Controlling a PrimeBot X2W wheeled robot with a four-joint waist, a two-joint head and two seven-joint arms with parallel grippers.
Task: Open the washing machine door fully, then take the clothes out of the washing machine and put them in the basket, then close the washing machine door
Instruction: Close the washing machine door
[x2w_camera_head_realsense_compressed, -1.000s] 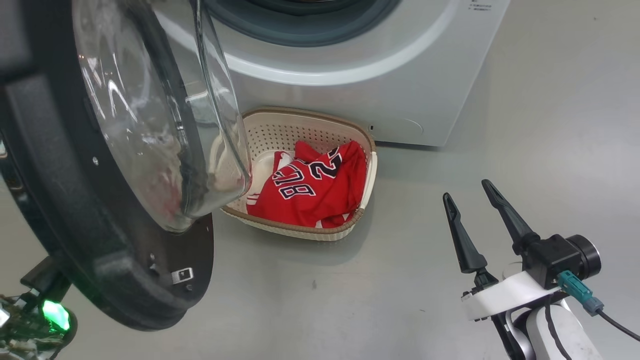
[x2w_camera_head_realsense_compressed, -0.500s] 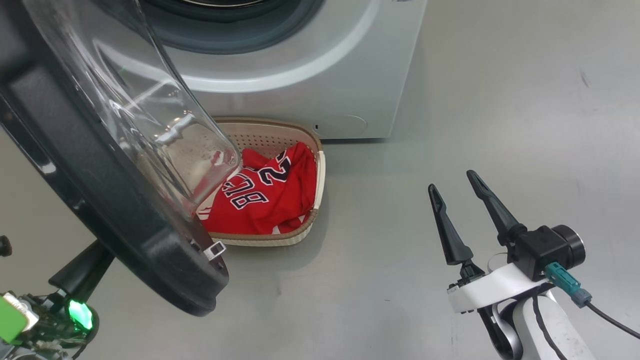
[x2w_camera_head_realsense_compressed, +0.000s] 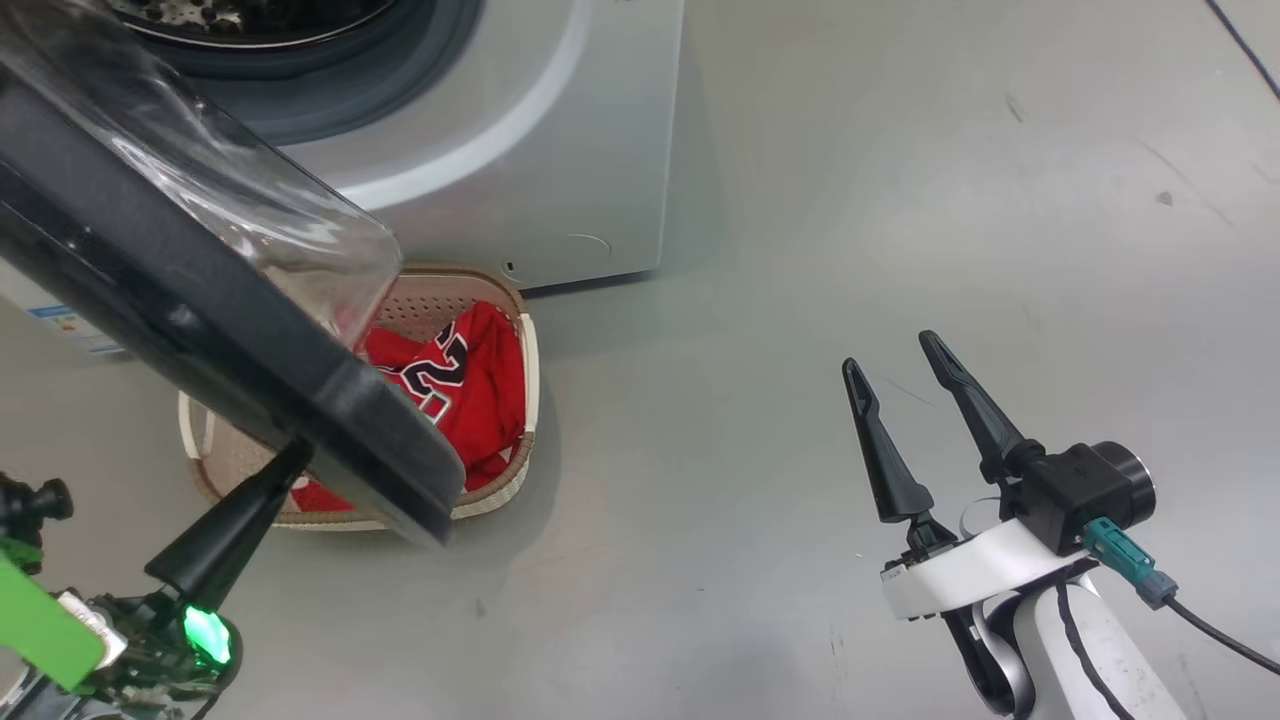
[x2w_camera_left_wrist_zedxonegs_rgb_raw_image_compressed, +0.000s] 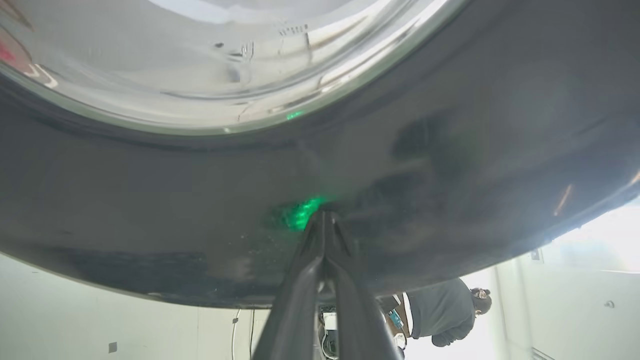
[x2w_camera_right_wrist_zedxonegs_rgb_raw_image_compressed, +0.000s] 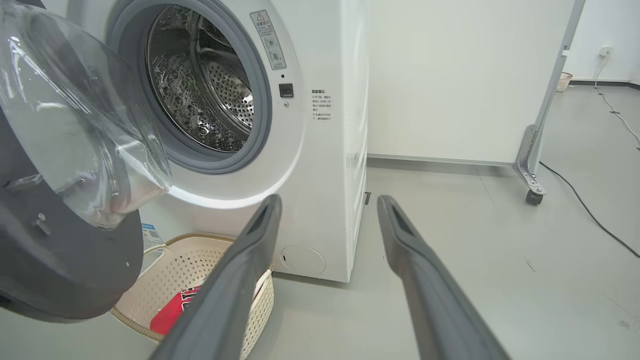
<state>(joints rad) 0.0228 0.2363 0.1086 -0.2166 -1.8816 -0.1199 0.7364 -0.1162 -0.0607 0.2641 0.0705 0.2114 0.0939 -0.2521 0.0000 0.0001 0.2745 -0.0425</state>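
Observation:
The washing machine stands with its door partly open and its steel drum bare inside. The door's glass bowl hangs over the basket, which sits on the floor against the machine's front. Red clothes with dark numbers lie in the basket. My left gripper is shut, its tips pressed against the door's black outer rim. It also rises at the lower left of the head view. My right gripper hovers open over the floor to the right, holding nothing.
Bare grey floor spreads right of the machine. A white partition on a castor stands behind, with a black cable along the floor. A person stands in the background of the left wrist view. A blue label sits low on the washer.
The head camera has turned, sliding the scene left. The door now looks edge-on, nearer the machine, and my left gripper's shut fingers have come up against its rim. The right gripper stays open.

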